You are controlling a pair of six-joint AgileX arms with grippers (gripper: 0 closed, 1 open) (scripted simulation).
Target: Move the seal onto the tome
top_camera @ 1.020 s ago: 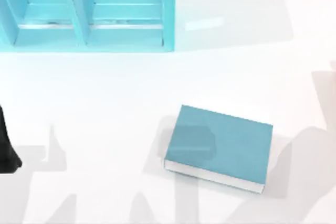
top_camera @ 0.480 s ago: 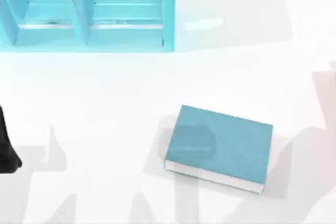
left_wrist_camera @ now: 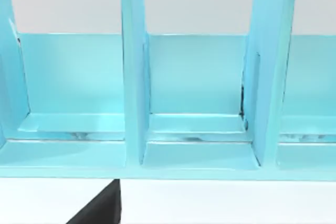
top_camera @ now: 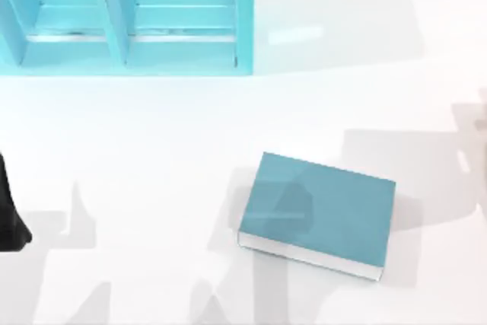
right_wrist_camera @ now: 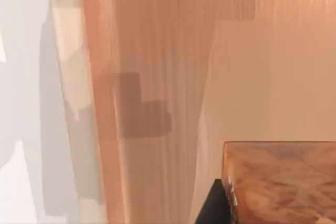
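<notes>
Tome [top_camera: 316, 215] in top view: flat on surface [top_camera: 167, 188], a little right of centre, teal cover up and bare, white page edges toward the near side. Long axis roughly left to right, slightly skewed (right end nearer the near edge). Teal shelf unit [top_camera: 125, 17] well apart, far left corner. Left arm [top_camera: 7, 215] parked at left edge, far from tome. Shadows across tome and the surface to its right, so judged: right arm somewhere over that side and the nearer one for the drop.

Left wrist view: shelf unit compartments straight ahead, dark wedge [left_wrist_camera: 100, 211] at frame edge (probably part of left end effector). Apart or together: cannot tell. Nothing seen held.

Right wrist view: seal [right_wrist_camera: 283, 182] very close to the lens, orange-tan grained block, with a broad orange-tan streak [right_wrist_camera: 152, 77] beside it (too close and smeared to name). Dark wedge [right_wrist_camera: 210, 208] touching the block's side, likely part of right end effector. Looks carried, but clamped or not: cannot tell.

Judgement: seal not yet on tome; seemingly off toward the right with right arm. Coming move turns on tome lying to the left of right end effector; travel left over cover centre, lower, release upright. Risk: landing near the skewed edge and tipping off.
</notes>
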